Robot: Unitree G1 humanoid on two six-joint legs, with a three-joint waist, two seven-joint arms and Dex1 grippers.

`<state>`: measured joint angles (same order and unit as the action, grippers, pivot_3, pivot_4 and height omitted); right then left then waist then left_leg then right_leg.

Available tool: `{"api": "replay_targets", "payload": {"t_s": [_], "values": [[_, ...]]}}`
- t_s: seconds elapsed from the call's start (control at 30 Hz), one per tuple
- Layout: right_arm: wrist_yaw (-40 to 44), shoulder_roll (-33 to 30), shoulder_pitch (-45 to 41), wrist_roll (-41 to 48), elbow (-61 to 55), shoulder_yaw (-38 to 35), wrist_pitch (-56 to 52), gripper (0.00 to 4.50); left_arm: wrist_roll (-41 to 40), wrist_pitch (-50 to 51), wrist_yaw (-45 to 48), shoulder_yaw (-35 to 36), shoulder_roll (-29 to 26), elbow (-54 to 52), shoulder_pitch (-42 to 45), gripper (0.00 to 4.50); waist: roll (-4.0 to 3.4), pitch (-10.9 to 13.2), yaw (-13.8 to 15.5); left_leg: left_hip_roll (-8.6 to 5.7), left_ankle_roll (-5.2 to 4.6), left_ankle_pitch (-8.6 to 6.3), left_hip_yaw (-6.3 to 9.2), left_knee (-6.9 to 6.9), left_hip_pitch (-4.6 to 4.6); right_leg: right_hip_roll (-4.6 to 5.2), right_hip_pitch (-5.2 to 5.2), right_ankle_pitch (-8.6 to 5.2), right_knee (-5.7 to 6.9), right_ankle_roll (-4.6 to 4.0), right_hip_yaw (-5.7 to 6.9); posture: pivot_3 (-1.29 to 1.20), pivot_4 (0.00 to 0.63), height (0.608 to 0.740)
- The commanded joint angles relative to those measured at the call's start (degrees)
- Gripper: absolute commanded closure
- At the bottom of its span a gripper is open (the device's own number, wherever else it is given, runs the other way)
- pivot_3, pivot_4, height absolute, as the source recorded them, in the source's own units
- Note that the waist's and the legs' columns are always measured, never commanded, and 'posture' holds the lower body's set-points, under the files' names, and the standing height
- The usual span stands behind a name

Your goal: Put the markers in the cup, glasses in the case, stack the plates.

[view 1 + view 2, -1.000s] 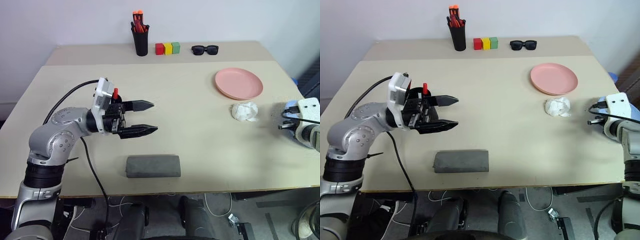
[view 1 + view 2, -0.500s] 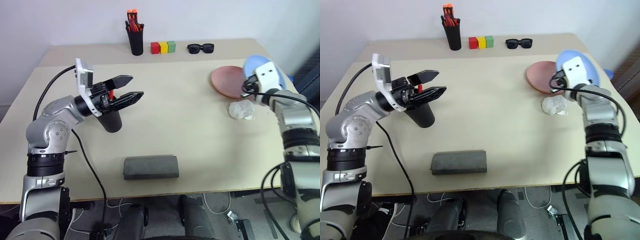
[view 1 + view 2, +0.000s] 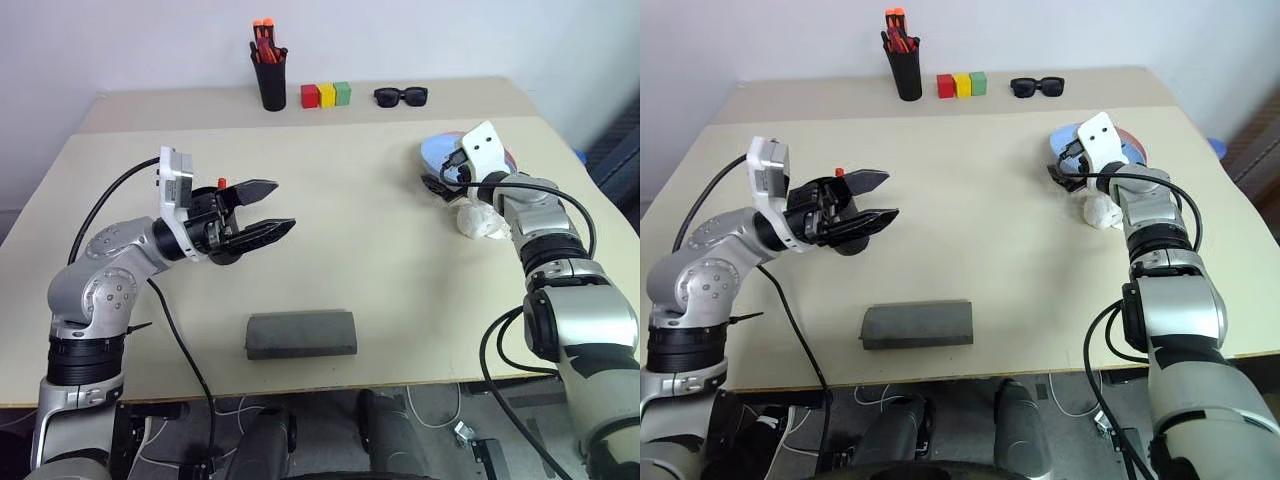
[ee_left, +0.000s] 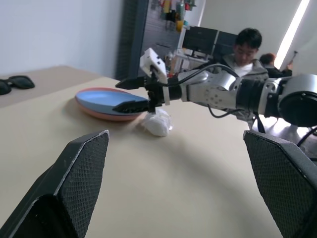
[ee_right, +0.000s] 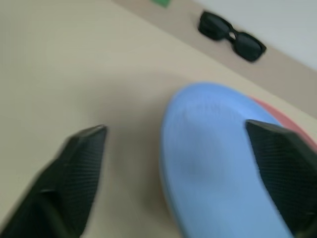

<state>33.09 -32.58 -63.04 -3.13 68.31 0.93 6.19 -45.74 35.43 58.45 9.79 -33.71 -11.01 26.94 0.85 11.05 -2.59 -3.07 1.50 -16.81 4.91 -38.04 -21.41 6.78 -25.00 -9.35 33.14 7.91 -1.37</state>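
**Blue plate lies on pink plate at the table's right side**

Beige table (image 3: 380, 250) stands against a pale wall. One blue plate (image 5: 218, 163) lies on one pink plate (image 4: 106, 115) near the right edge, a crumpled white wad (image 3: 482, 222) just beside them. The right gripper (image 3: 1068, 172) hangs over the stack, jaws apart. The left gripper (image 3: 262, 208) hovers near the left side, jaws apart, above the black cup (image 3: 845, 240). One grey case (image 3: 301, 334) lies shut by the front edge. Along the back edge: one pen holder (image 3: 271, 85), three coloured blocks (image 3: 326, 95), one pair of sunglasses (image 3: 401, 96). The left wrist view shows a seated person (image 4: 247, 47) beyond the table.
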Motion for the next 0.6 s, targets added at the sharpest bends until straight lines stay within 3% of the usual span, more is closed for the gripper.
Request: {"api": "replay_targets", "payload": {"t_s": [0.03,0.23,0.37,0.6], "values": [[1.04,-2.46,-1.08,2.45,-1.38,-3.37,-1.64,0.1,-1.25,-0.02,0.16,-0.02,-0.25,-3.29,-0.92,0.0,0.0,0.0,-0.02,0.0,0.0,0.0,0.0,0.01,0.01,0.0,-0.01,0.0,0.01,0.0,0.0,0.0,0.15,0.74],[2.28,-7.08,4.76,6.28,-8.23,-8.04,-13.17,0.1,0.91,-1.34,-0.25,-1.46,0.02,-5.07,-3.02,0.0,0.0,0.0,0.35,-0.01,-0.01,0.0,0.01,0.01,-0.01,0.0,0.03,0.0,-0.01,-0.01,0.0,0.0,0.15,0.74],[3.88,-7.71,13.68,8.99,-22.18,-9.67,-22.16,0.1,2.87,-1.72,-2.57,-3.23,0.21,-6.93,-4.1,0.0,-0.01,0.0,0.06,0.0,-0.02,-0.01,0.0,0.02,0.04,0.0,0.06,-0.01,0.0,0.0,0.0,0.0,0.15,0.74],[1.82,-6.08,22.56,14.13,-37.46,-13.01,-34.6,0.1,7.23,-0.33,-16.29,-7.08,4.91,-14.64,-3.06,0.0,-0.04,-0.01,0.23,0.0,-0.02,-0.01,-0.04,-0.04,0.06,0.0,0.05,0.0,0.04,0.01,-0.05,0.0,0.15,0.74]]}}
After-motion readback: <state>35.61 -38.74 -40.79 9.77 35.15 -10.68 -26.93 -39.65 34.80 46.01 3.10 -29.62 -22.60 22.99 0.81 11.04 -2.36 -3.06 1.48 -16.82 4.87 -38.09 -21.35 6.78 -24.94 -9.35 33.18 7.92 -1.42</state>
